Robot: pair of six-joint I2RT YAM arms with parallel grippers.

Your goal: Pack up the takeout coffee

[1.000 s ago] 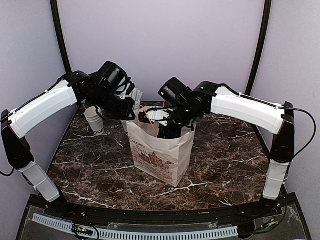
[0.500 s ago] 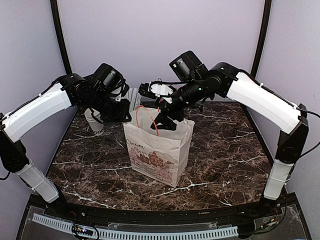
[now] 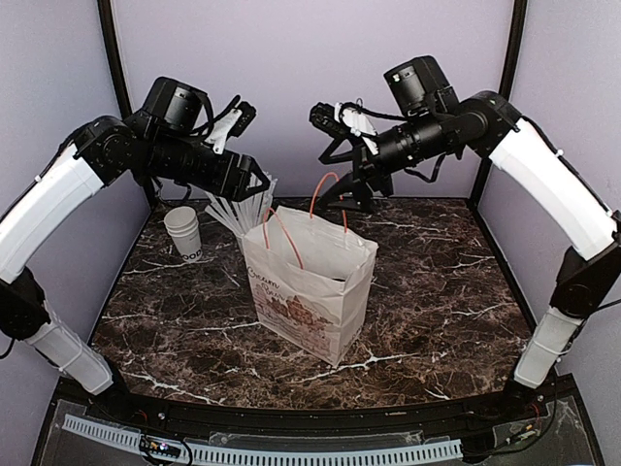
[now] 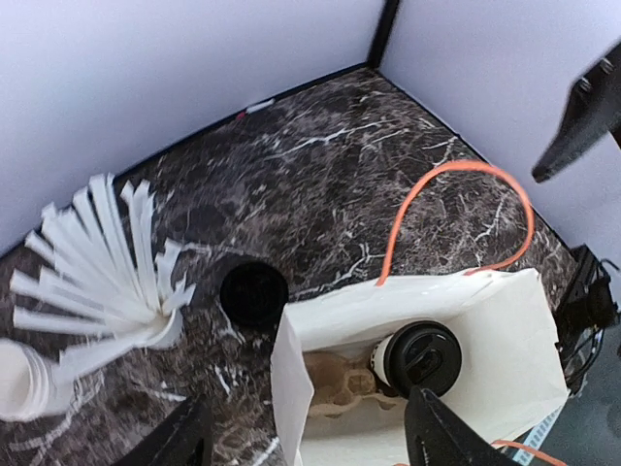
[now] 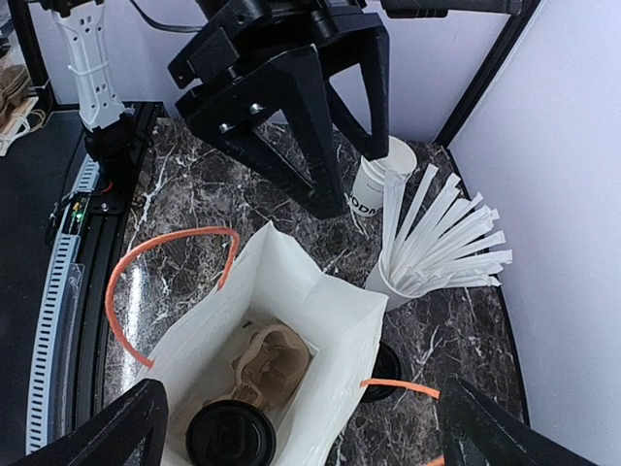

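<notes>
Left gripper (image 4: 306, 417) is hanging with jaws spread, gripping nothing. Beneath it the bag (image 4: 524, 320) is standing open. The coffee (image 4: 420, 357) is sitting upright inside, near the right jaw, touching a carrier (image 4: 335, 381). A lid (image 4: 253, 293) is lying ahead.

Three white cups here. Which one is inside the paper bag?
The takeout coffee, the only one with a black dome lid, sits in the paper bag; the lidless stack and the straw cup stand outside it.
</notes>
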